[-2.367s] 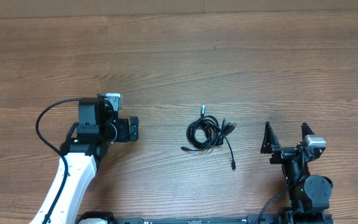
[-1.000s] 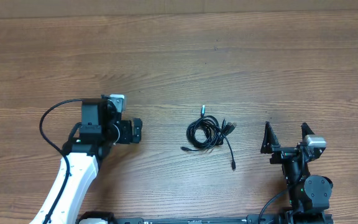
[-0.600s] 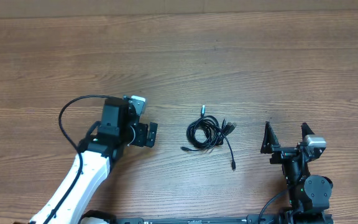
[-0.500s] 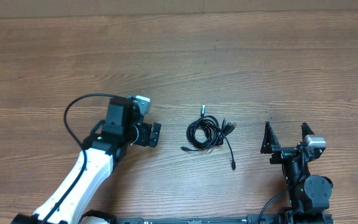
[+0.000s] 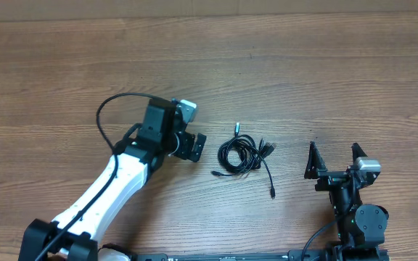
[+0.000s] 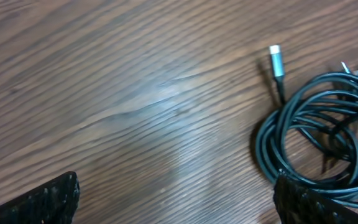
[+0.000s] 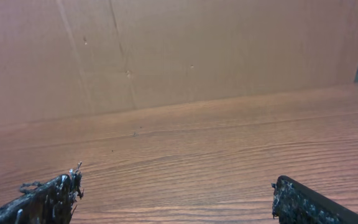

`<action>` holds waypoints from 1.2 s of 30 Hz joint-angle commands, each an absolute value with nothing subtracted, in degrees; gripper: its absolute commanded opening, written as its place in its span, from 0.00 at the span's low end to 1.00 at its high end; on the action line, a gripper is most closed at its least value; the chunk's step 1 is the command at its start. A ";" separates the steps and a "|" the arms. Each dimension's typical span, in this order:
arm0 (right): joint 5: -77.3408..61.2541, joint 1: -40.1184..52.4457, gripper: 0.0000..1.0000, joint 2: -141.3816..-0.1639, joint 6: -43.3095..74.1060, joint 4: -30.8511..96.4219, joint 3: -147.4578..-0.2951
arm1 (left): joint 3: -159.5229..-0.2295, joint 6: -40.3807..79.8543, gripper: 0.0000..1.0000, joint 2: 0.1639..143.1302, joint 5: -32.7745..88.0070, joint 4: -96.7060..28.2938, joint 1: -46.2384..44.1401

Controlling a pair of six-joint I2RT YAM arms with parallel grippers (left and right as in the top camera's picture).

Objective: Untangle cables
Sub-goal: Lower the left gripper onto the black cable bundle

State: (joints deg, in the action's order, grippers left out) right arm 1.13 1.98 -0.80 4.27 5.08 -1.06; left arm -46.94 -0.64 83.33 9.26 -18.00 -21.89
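Overhead, the left gripper [image 5: 199, 146], jaws wide, has swung in near the tangled cables [image 5: 242, 154] at their 9 o'clock, seemingly ready to grab; the right gripper [image 5: 332, 156] idles open at 3 o'clock.

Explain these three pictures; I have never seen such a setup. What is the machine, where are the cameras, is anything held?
These are two robot arms at a wooden table, each ending in a two-finger gripper. The wide picture looks straight down from above. The other two come from wrist cameras, so the dark shapes in their bottom corners are each arm's own fingers. A tangled bundle of thin black cables lies mid-table. The left gripper is open close beside it, holding nothing; its camera shows a silvery plug. The right gripper is open too, farther off, empty.
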 commanded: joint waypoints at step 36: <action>1.85 2.28 1.00 -0.16 4.49 4.69 -0.47 | -51.51 -3.31 0.98 98.02 10.07 -9.65 -35.66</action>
State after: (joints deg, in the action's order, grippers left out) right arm 1.10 1.98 -0.80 4.29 5.08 -1.06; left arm -50.02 -1.76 96.20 9.67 -9.52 -35.29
